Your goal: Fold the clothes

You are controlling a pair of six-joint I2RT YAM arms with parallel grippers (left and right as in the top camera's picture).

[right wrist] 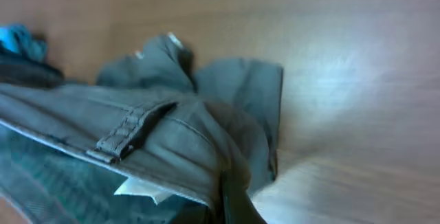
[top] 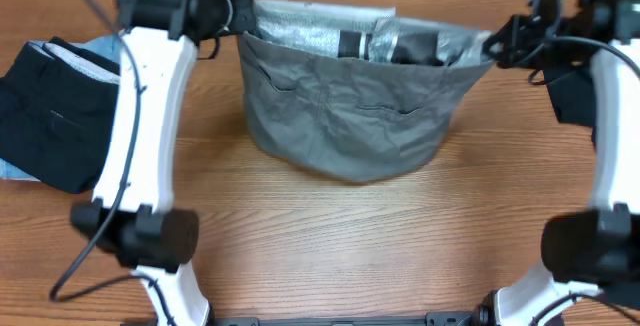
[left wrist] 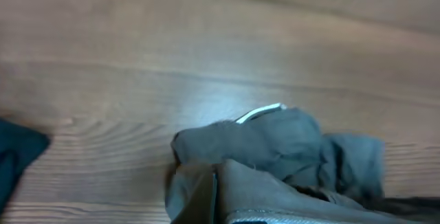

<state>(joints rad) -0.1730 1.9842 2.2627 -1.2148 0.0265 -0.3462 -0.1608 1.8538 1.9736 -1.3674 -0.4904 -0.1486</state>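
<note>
You hold the grey garment point(top: 350, 106) mid-table by its far waistband corners, with the left gripper point(top: 238, 14) and right gripper point(top: 496, 42) both clenched on it. That stretches it flat, likely ready for folding. Black clothes point(top: 45, 116) lie far left.

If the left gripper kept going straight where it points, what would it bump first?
The left gripper grips the grey garment, so that comes first; past it, probably the wooden table, though depth is unclear.

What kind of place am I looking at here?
Probably a robotics workbench: the left gripper and right gripper hold a grey garment at a wooden table, dark clothes piled aside.
</note>
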